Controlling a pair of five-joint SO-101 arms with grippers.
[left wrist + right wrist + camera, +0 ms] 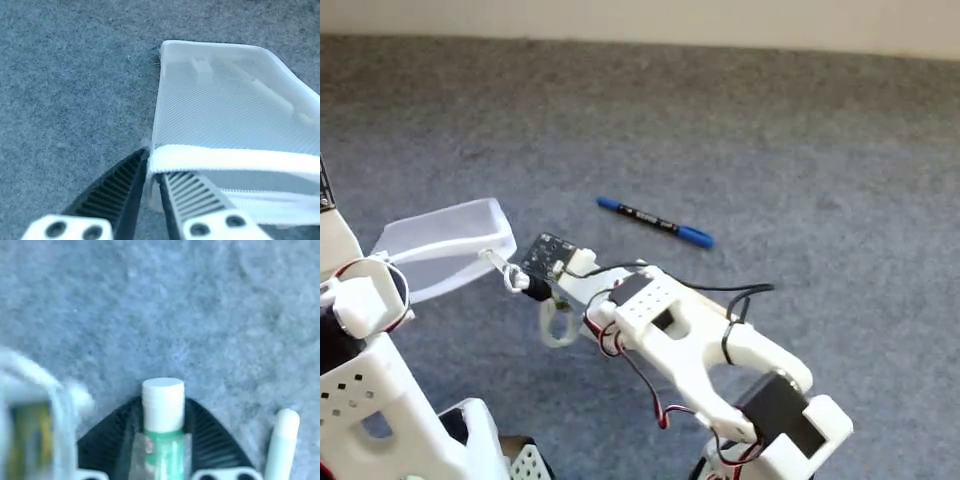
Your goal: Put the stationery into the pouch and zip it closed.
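A translucent white mesh pouch point(445, 240) is held above the grey carpet at the left, its mouth towards the middle. My left gripper point(150, 165) is shut on the pouch's point(225, 100) white zip band at one corner. In the right wrist view, my right gripper point(163, 404) is closing on a green stick with a white cap point(162, 390). From above, the right gripper point(520, 278) is down at the carpet, to the right of the pouch. A blue pen point(655, 222) lies on the carpet to the right of the pouch, beyond the right arm.
The blurred tag on the pouch's zip pull is close beside the right gripper. A white rounded piece point(282, 440) is on its other side; what it is cannot be told. Bare grey carpet point(800, 150) stretches to the back and right.
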